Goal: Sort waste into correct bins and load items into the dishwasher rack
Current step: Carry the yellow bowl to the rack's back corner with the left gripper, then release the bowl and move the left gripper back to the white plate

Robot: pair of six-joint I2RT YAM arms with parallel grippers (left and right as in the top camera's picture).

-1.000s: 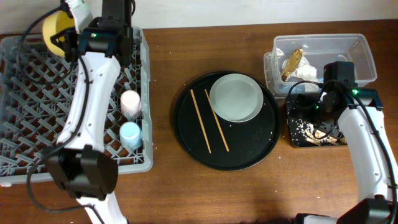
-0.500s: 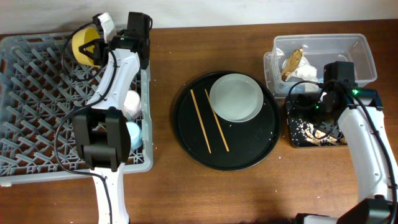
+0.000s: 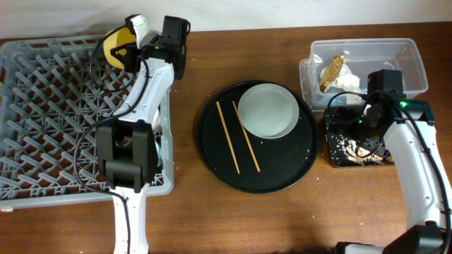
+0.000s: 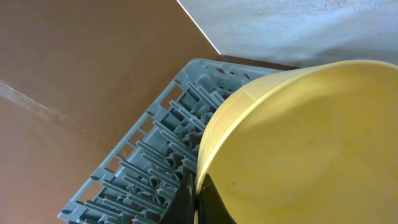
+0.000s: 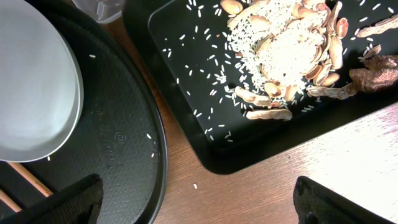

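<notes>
Left gripper (image 4: 193, 202), pinched on the yellow bowl (image 3: 118, 40) rim, has swung it rightward along the dishwasher rack (image 3: 42, 106) back edge (not placed yet). Right gripper (image 5: 199, 199) hangs spread, empty.

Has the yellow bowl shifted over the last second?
Yes. The yellow bowl has travelled right along the far edge of the dishwasher rack, toward its right corner.

We see our right gripper (image 5: 199, 205) with its dark fingers spread wide over the wooden table (image 5: 249, 186), beyond them the shallow black tray (image 5: 186, 87) holding pale rice grains and tan-brown leftovers (image 5: 292, 53), and left of it the round black tray (image 5: 118, 143) bearing the grey-white plate (image 5: 31, 87) and a chopstick (image 5: 28, 179) end.
</notes>
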